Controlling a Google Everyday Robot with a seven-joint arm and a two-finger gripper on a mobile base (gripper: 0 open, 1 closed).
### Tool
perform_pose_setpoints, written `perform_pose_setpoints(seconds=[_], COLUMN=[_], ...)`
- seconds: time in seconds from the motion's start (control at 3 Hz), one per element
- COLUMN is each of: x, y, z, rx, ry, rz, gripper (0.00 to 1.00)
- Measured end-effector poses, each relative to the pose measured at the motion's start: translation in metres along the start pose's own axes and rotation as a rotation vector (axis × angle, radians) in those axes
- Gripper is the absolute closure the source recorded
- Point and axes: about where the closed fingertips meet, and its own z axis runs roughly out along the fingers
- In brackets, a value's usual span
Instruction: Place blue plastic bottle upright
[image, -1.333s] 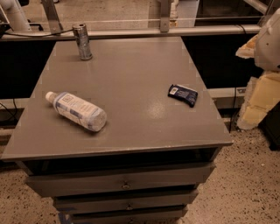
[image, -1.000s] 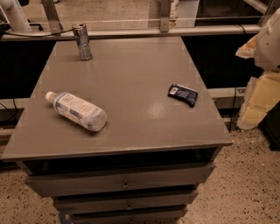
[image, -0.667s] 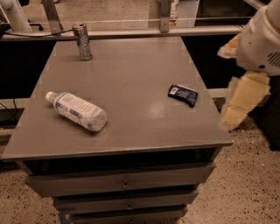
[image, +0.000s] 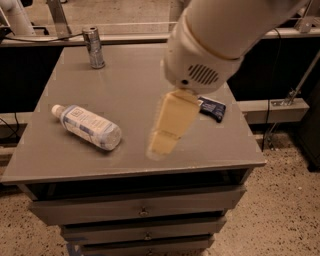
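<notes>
The gripper (image: 160, 142) hangs well above the table (image: 150, 75), seemingly empty (how wide it stands, I cannot tell), likely lining up a grasp. The blue plastic bottle (image: 87, 126) lies on its side nearby, untouched, so it is not yet upright.

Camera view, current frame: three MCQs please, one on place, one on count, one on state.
1. Where is the can on the table? A. far-left corner B. near-right corner C. centre
2. How many loose things are on the table? A. one B. three C. five
3. The blue plastic bottle is: A. upright B. lying on its side C. standing on its cap

1 A: it stands by the far-left edge.
2 B: can, bottle and dark-blue packet.
3 B: it lies flat, cap to the left; the gripper hangs over the table's middle, apart from it.
</notes>
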Motion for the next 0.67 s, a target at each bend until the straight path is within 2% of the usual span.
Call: perform_pose_setpoints(seconds=[0.33,0.67], x=[-0.068,-0.079], y=[0.016,0.022], z=[0.024,0.016], rx=[-0.022,-0.009], ry=[-0.046,-0.056], rz=[0.011,0.059], gripper=[0.00,0.00])
